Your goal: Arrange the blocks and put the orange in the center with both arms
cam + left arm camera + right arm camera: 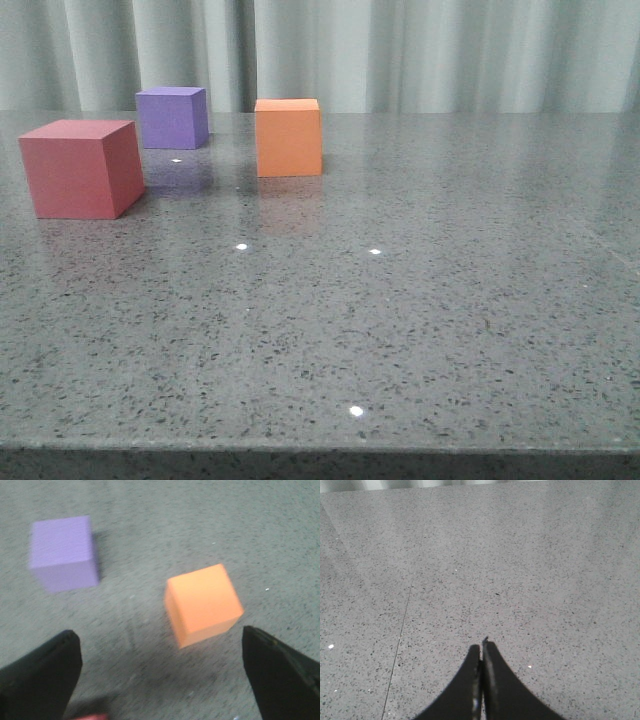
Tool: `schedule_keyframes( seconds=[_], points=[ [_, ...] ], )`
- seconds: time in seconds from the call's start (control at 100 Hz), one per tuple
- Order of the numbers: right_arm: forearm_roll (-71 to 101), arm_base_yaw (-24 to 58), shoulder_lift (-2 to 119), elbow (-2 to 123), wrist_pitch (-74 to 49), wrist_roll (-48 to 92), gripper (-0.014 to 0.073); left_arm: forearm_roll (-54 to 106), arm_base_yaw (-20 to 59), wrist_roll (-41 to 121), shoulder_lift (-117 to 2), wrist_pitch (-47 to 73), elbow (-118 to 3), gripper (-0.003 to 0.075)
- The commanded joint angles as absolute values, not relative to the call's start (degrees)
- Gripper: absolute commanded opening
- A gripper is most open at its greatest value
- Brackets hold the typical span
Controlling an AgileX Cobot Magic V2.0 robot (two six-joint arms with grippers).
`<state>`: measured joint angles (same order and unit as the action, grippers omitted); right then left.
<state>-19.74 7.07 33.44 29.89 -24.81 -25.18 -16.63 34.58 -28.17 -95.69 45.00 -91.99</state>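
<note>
Your front view carries all three cubes on the grey speckled bench: the red-pink cube nearest and far left, the purple cube behind it toward the back edge, the orange cube to the right of the purple one, apart from both. No arm or tool shows in this view.

Your left wrist view fills that gap. The left tool hangs over the bench with its dark fingers spread wide, nothing between them. The orange cube sits just beyond the gap, nearer one finger; the purple cube lies farther off. The picture is soft, edges blurred. A red sliver at the frame's edge by one finger is cut off; likely the red-pink cube, but you cannot tell.

Your right wrist view shows the right tool with its fingertips pressed together, empty, above bare bench; no cube is in sight there.

Surface: polished, reflecting the cubes and small light spots. Behind the bench, a pale pleated curtain.
</note>
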Motion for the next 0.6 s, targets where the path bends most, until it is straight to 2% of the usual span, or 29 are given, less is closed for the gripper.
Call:
schedule_keyframes(
  seconds=[0.0, 0.25, 0.59],
  points=[
    [-21.22, 6.86, 33.33, 31.37, -20.55, -24.63, -0.0069, -18.78, 37.0, -29.55, -98.09, 44.17, -99.7, 0.0606],
    [-21.22, 6.86, 33.33, 31.37, -20.55, -24.63, -0.0069, -19.38, 39.88, -30.42, -108.81, 49.22, -113.19, 0.0606],
    [-21.22, 6.86, 33.33, 31.37, -20.55, -24.63, -0.0069, -19.38, 39.88, -31.37, -109.89, 48.98, -113.69, 0.0606]
  ],
)
